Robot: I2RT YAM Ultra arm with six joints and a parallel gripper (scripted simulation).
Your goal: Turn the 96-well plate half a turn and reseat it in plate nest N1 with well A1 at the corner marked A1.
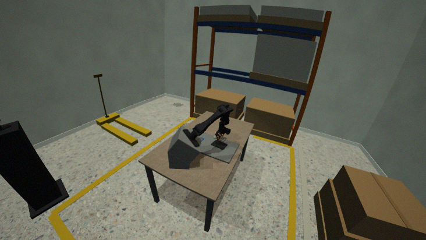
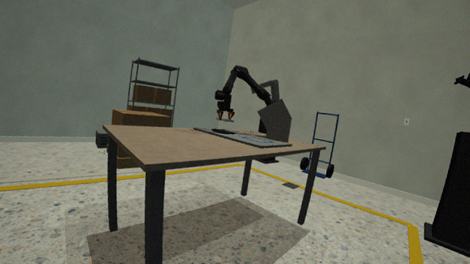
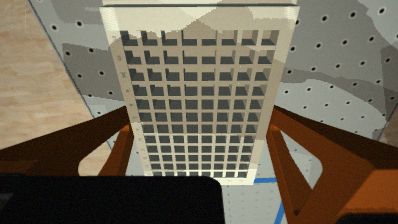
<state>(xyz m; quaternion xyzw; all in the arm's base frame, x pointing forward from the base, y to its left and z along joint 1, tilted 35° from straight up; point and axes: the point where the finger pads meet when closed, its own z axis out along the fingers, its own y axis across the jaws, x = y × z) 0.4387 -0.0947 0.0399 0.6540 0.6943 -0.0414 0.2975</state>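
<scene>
While the jaws gripped the 96-well plate (image 3: 200, 95) wide across its long sides above the perforated deck (image 3: 340, 75), its cut corner stayed indiscernible.

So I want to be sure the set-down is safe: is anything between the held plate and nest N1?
Nothing visible. The pincer holds the plate in the air above the perforated deck; the dark nest below looks unoccupied.
</scene>
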